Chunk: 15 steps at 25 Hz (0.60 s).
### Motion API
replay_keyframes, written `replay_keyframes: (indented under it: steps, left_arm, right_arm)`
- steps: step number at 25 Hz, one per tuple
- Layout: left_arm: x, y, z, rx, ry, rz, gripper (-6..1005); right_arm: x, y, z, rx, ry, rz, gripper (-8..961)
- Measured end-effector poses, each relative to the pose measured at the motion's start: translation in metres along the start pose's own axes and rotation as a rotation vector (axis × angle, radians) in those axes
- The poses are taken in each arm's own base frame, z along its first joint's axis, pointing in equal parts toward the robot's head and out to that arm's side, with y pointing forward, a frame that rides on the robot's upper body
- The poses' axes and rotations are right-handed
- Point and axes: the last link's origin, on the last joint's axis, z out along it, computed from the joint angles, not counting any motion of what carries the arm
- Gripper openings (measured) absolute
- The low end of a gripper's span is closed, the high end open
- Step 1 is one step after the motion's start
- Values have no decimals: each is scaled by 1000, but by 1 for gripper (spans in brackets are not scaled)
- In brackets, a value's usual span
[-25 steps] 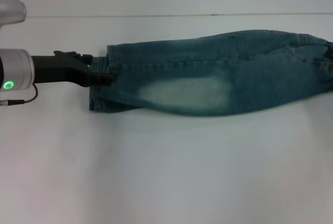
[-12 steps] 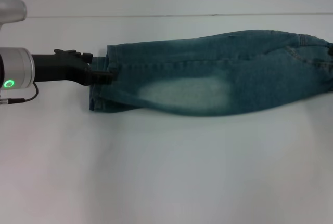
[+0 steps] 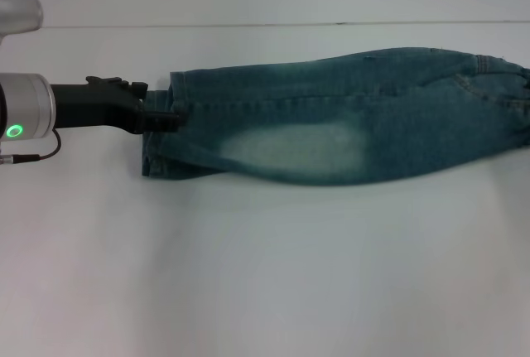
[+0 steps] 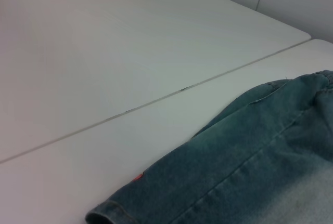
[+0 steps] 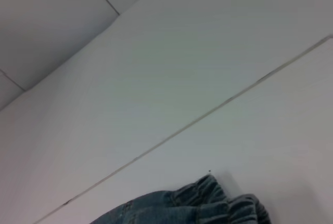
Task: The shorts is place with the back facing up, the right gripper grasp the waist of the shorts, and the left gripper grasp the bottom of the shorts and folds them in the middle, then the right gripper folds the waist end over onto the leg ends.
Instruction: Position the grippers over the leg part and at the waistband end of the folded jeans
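The shorts [image 3: 331, 133] lie folded lengthwise across the table, a long blue-green denim strip with a pale faded patch in the middle. The leg ends [image 3: 159, 142] point to the left; the waist [image 3: 517, 100] runs off the right edge of the head view. My left gripper [image 3: 170, 117], black with a green ring light, reaches in from the left, its tip over the upper leg hem. The left wrist view shows that hem [image 4: 109, 216] close up. The ruffled elastic waist [image 5: 218, 203] fills the lower edge of the right wrist view. My right gripper is out of view.
A white table [image 3: 265, 274] stretches wide in front of the shorts. A thin seam [image 3: 248, 24] crosses the far part of the table behind them. A thin black cable [image 3: 37, 156] hangs under my left wrist.
My left gripper has shifted slightly away from me along the leg hem. The shorts have stayed where they were. The dark shape at the waist's right edge is still in the head view.
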Motion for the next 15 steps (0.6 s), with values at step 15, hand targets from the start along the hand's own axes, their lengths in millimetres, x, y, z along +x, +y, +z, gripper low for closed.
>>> replay_keyframes:
  steps: [15]
  left_arm:
    - [1,-1,-2,8,4,6,918]
  right_arm:
    - [3,8,4,-24,12,-4,954]
